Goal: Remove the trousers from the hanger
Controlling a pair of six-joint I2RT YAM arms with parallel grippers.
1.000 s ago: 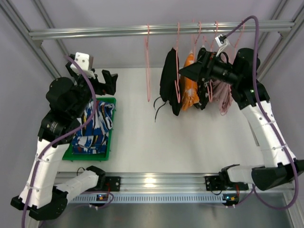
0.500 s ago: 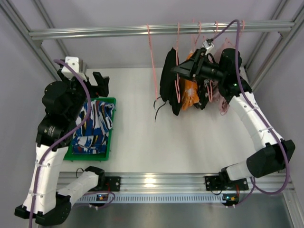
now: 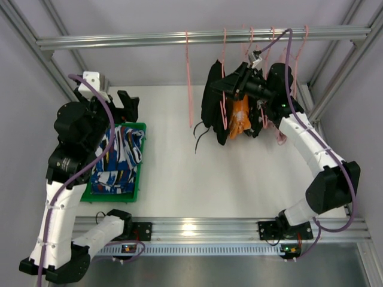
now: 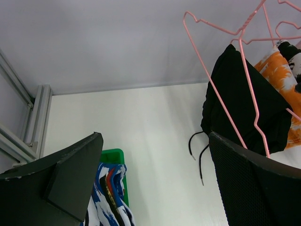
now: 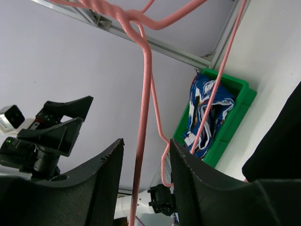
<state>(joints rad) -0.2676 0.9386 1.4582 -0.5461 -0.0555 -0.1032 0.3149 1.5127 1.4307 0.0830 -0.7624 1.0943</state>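
- Right pincer [image 5: 146, 143] is straddling a pink hanger [image 5: 146, 70] wire; jaws are standing part open, a gap showing on either side, nothing clamped
- Black trousers [image 3: 210, 104] are hanging just beside it over the surface's far edge; drawstrings are dangling
- Left pincer [image 4: 155, 136] is gaping wide and empty over the green bin [image 3: 114, 196]; blue printed trousers [image 3: 119, 158] are lying inside it, by the left edge

trousers [image 3: 119, 158] in the tray [image 3: 141, 179] lie left of the hanging trousers [image 3: 212, 101].
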